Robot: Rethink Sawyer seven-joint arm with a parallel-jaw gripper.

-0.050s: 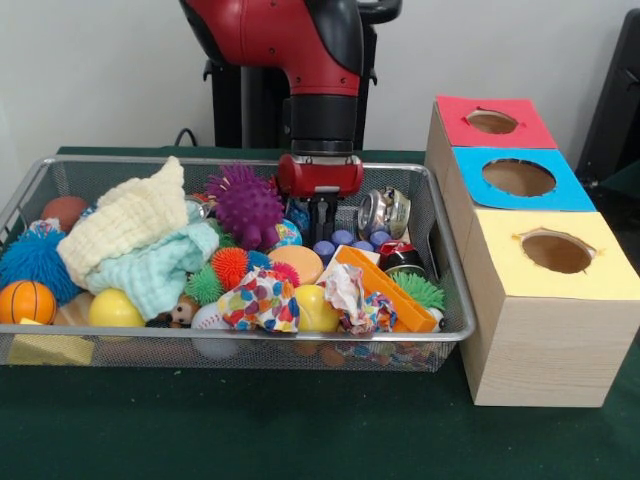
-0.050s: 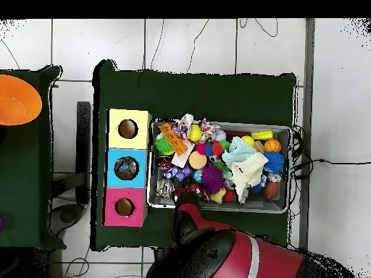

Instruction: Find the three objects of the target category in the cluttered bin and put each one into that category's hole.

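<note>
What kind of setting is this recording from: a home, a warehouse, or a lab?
Most likely a robotics lab set up for a sorting trial. A wire bin crammed with toys and cloths sits on a green-covered table, next to a wooden box with pink, blue and yellow holed tops. The floor is plain tile with loose cables.

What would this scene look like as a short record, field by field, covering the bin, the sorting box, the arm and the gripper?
bin: wire mesh basket on the green table, crowded with toys and cloths
notable contents: purple spiky ball, yellow knitted cloth, mint cloth, small basketball
sorting box: wooden box beside the bin, with three holes
hole colours: pink, blue, yellow
arm: red arm reaching down over the bin's back edge
gripper: gripper low among the items; open or shut unclear
</note>
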